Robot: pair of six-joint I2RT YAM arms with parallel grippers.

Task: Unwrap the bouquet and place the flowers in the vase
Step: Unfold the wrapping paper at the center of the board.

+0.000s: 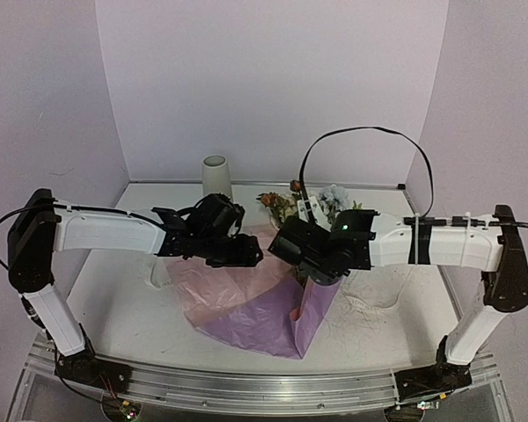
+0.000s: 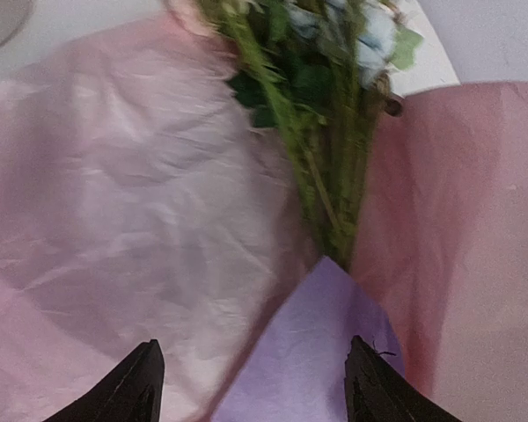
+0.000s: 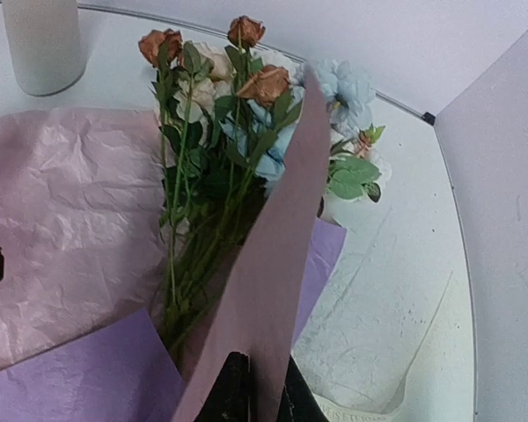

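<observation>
1. Where the top view looks down, the flowers point(image 1: 308, 204) lie on opened paper point(image 1: 246, 308) mid-counter point(image 1: 378, 343), heads toward 1 o'clock. The vase point(image 1: 216, 174) stands upright at 11 o'clock, well apart.
2. Left wrist: left pincer point(image 2: 255, 387) open, empty, above the paper, stems at 12 o'clock. Stems judged thin, light, springy; best taken bunched, below the leaves.
3. Right wrist: right pincer point(image 3: 255, 396) closed on a raised paper flap. Sheet judged thin, crinkly, tear-prone.

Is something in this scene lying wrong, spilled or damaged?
Only one thing: an edge of the pink paper stands upright beside the flowers, pinched in the right claw, while the rest lies spread out. The vase stands upright; nothing spilled.
</observation>
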